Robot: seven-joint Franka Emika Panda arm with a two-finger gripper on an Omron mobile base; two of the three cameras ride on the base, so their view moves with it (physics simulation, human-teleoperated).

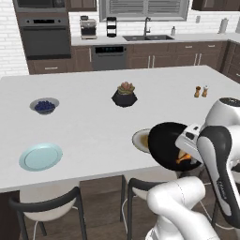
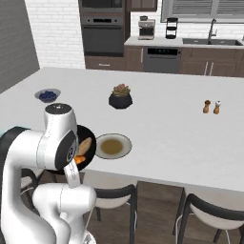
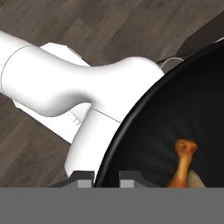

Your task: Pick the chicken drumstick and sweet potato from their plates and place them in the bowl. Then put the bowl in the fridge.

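The glossy black round bowl [image 1: 165,140] is off the white desk [image 1: 93,122], tilted at the desk's near edge beside the robot's forearm, with wooden floor showing beneath it in the hand view. The gripper [image 3: 106,177] has its two dark fingertips [image 3: 85,177] standing on either side of the bowl's rim, one outside and one inside, so it is closed on the rim and carries the bowl.

Inside the bowl lies the small orange-brown chicken drumstick [image 3: 182,166], its thin bone tip pointing up in the hand view. Just beside it is the tan-orange oblong sweet potato [image 2: 85,145], seen in the right base view resting against the bowl's inner wall with the drumstick below it.

The round beige plate with a brownish centre [image 2: 113,146] sits on the desk near its front edge, just beside the bowl and partly hidden by it in the left base view. The round light blue plate [image 1: 41,156] lies well apart, toward the desk's left front. Farther back stand a small grey bowl of blueberries [image 1: 44,106], a black faceted succulent pot [image 1: 124,95] and a pair of small shakers [image 1: 200,91]. Black chairs [image 1: 47,206] are tucked under the desk's near side.
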